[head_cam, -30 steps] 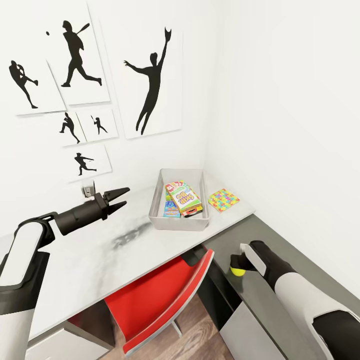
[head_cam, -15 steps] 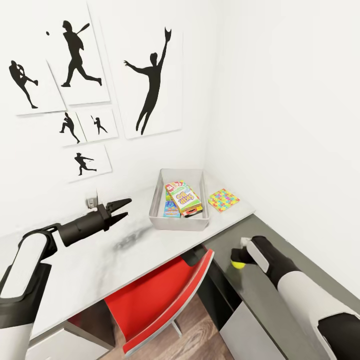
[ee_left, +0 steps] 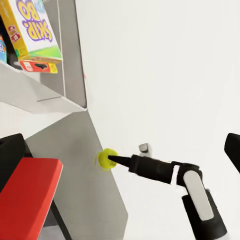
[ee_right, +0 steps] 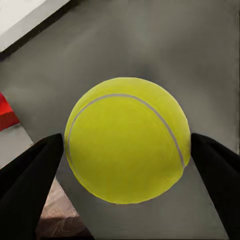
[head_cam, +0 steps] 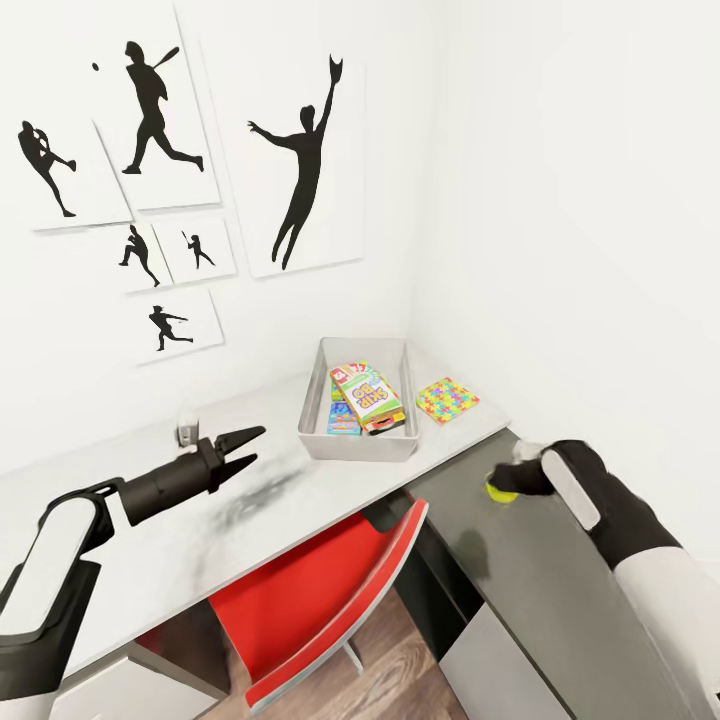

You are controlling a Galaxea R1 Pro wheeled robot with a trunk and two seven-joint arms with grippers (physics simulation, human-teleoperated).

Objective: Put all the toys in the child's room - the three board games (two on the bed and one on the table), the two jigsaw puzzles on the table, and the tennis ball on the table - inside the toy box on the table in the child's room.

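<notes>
R gripper [head_cam: 512, 484] pinches tennis ball [head_cam: 500, 490] over grey side surface, toy box [head_cam: 357, 442] at ~10 o'clock from it; L gripper [head_cam: 246, 447] idle, fingers spread; advice: lift clear of rim w/ firm grip, release low inside.

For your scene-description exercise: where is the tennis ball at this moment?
In the head view the tennis ball sits between the fingers of the right gripper, low on the right, above the grey surface beside the table, short of the toy box.
</notes>
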